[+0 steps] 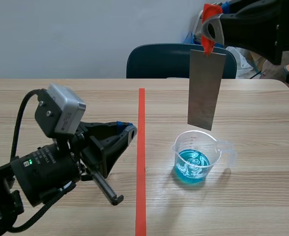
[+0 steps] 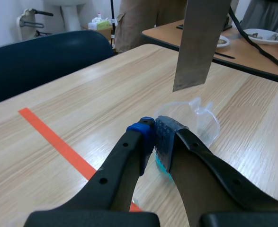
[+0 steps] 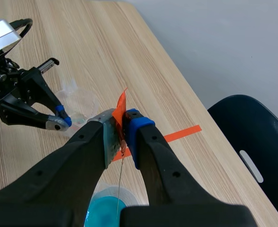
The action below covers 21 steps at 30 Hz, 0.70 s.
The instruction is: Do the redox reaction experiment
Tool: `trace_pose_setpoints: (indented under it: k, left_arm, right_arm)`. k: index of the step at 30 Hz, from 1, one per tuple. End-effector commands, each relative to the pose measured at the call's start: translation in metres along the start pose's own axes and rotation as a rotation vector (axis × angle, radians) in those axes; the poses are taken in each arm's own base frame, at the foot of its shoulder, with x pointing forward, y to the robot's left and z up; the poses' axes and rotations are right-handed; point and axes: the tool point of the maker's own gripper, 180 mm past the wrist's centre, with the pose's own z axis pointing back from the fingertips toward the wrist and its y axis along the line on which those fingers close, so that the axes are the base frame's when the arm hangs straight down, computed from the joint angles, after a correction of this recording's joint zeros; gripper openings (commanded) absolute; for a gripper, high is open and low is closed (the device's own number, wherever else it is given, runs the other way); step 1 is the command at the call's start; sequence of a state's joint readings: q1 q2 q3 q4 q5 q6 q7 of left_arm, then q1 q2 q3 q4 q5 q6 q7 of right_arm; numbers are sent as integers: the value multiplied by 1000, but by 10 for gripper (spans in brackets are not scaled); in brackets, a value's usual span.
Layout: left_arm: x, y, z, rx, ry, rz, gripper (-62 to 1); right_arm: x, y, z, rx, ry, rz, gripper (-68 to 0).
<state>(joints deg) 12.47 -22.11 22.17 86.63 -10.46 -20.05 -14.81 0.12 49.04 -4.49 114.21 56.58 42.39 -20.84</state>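
My right pincer (image 1: 208, 35), in the upper right of the frame, is clamped on the flat, dull grey metal plate (image 1: 205, 88) by its orange tab (image 1: 207, 45). The plate hangs just over the clear plastic beaker (image 1: 196, 140), right of centre. I judge this is the dipping step: next I must lower it straight into the blue liquid (image 1: 192, 166). My left pincer (image 1: 128, 130), at the lower left, is closed on nothing.

The table (image 1: 90, 103) carried two clear plastic cups (image 1: 183, 140), one of them toward its right edge, holding one pool of blue liquid (image 1: 192, 166). There was one grey metal sheet (image 1: 206, 88), with one orange-red tab (image 1: 208, 30) at its top. One dark blue chair (image 1: 159, 61) stood past the table's far edge. Two grippers were counted: the left gripper (image 2: 155, 135) and the right gripper (image 3: 122, 130).
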Motion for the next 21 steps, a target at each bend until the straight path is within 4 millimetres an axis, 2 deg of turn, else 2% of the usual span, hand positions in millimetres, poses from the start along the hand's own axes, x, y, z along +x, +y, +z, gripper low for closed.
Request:
trace_pose_setpoints:
  k: [1, 6, 8, 12, 14, 15, 17, 18, 21]
  left_arm:
    - [6, -2, -1, -10, -19, -14, -577]
    - [1, -5, -1, -25, 5, -61, -575]
    - [0, -7, -1, -38, 10, -67, -527]
    - [0, -16, 0, -89, 13, -54, -379]
    - [-1, -21, 0, -116, 14, -45, -279]
    - [-1, -24, 1, -130, 15, -40, -209]
    - [-1, -27, 1, -147, 16, -34, -15]
    - [-1, -28, 1, -151, 17, -33, 14]
    - [-1, -28, 1, -150, 15, -32, 14]
  right_arm:
    - [12, -1, 2, 0, -30, 26, -669]
    - [12, -1, 2, 0, -30, 26, -669]
    - [12, -1, 2, 0, -30, 26, -669]
    - [12, -1, 2, 0, -30, 26, -669]
    - [12, -1, 2, 0, -30, 26, -669]
    - [12, -1, 2, 0, -30, 26, -669]
    - [12, -1, 2, 0, -30, 26, -669]
    - [12, -1, 2, 0, -30, 26, -669]
    - [12, -1, 2, 0, -30, 26, -669]
